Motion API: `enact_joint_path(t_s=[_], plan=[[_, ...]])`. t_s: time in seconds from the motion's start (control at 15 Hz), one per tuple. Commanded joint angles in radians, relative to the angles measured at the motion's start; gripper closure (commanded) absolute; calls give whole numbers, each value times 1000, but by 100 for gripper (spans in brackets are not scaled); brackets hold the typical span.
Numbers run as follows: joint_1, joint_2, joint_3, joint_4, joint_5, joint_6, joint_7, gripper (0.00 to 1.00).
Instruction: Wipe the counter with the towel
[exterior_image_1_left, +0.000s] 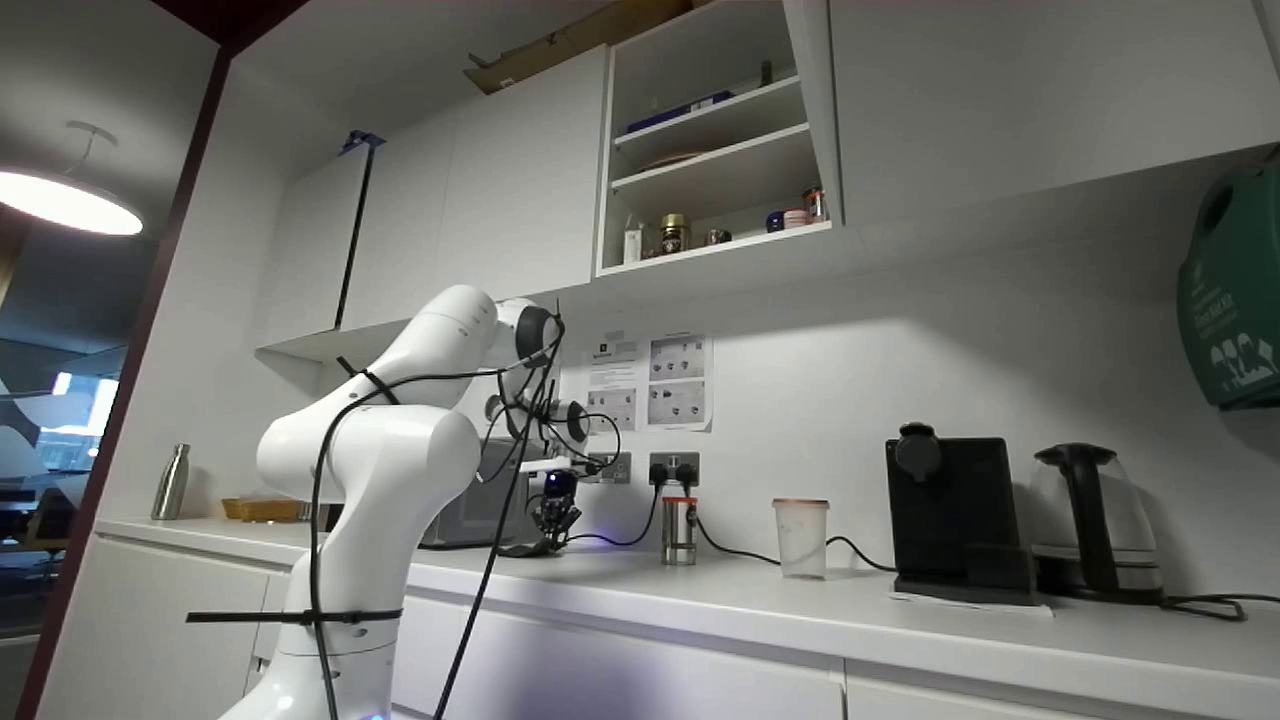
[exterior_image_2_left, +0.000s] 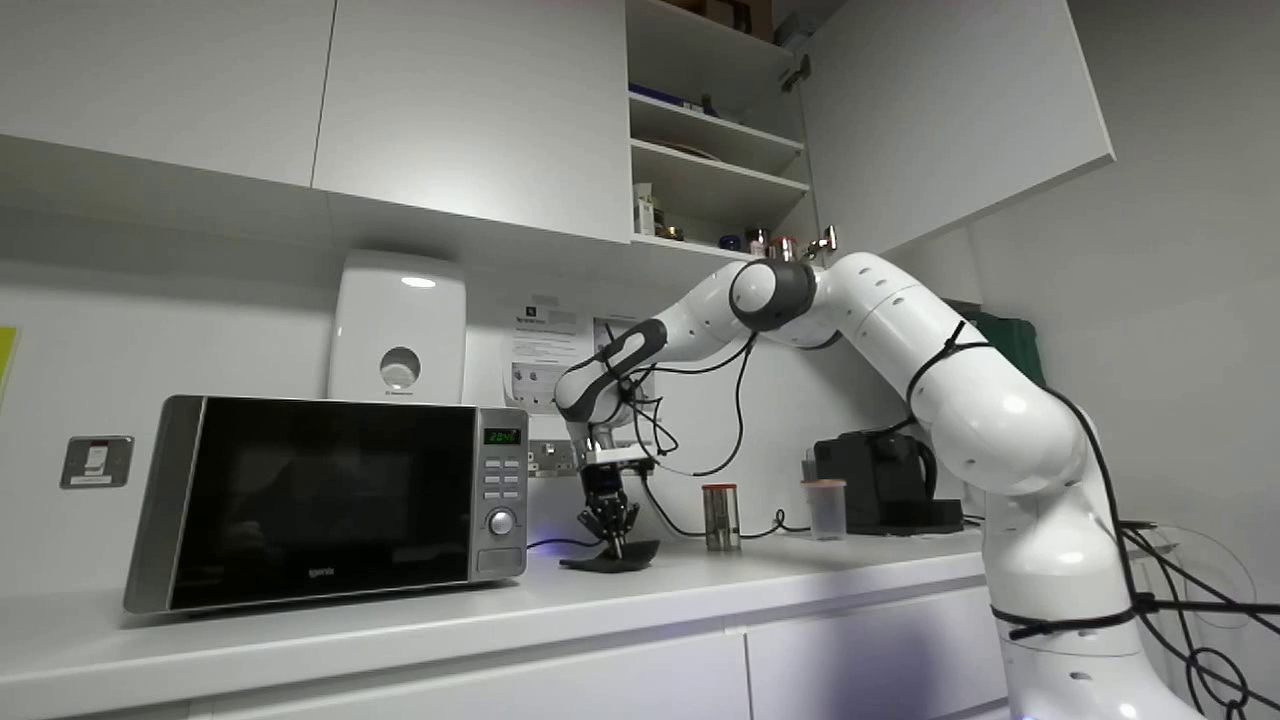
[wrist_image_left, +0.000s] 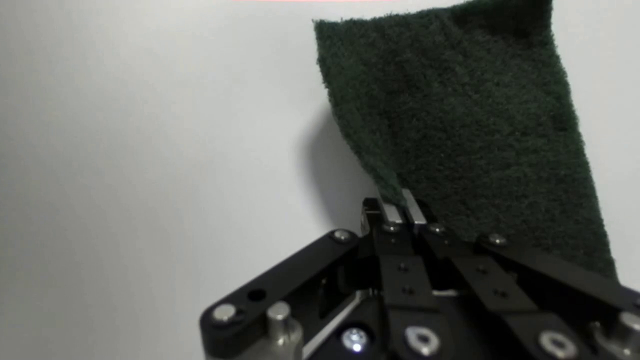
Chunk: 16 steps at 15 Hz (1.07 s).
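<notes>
The towel (wrist_image_left: 475, 120) is a thin dark green cloth in the wrist view. It shows as a low dark strip in both exterior views (exterior_image_1_left: 525, 550) (exterior_image_2_left: 637, 556). My gripper (wrist_image_left: 400, 202) is shut on its left edge, which rises between the fingertips; the rest spreads to the upper right. The gripper (exterior_image_2_left: 617, 548) points down with its tips low over the counter (exterior_image_2_left: 720, 580). It also shows in an exterior view (exterior_image_1_left: 552, 540). The counter is white with a thick pale front edge (exterior_image_1_left: 900, 640). Part of the towel is hidden under the gripper.
A microwave (exterior_image_2_left: 330, 500) stands beside the gripper. A metal canister with a red lid (exterior_image_2_left: 721, 518) stands on its other side, then a plastic tub (exterior_image_1_left: 802, 540), a black coffee machine (exterior_image_1_left: 955, 515) and a kettle (exterior_image_1_left: 1095, 530). Cables lie along the wall. A cabinet door (exterior_image_2_left: 950, 110) hangs open above.
</notes>
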Motion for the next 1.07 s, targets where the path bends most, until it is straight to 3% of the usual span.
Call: enact_joint_path(t_s=[0.0,0.53,1.0], plan=[[31,52,22,92,-17,-61,-13,99],[67,7,75,16,-2,-20,-105,99],[16,-135,85,-208,44,45,-172,99]])
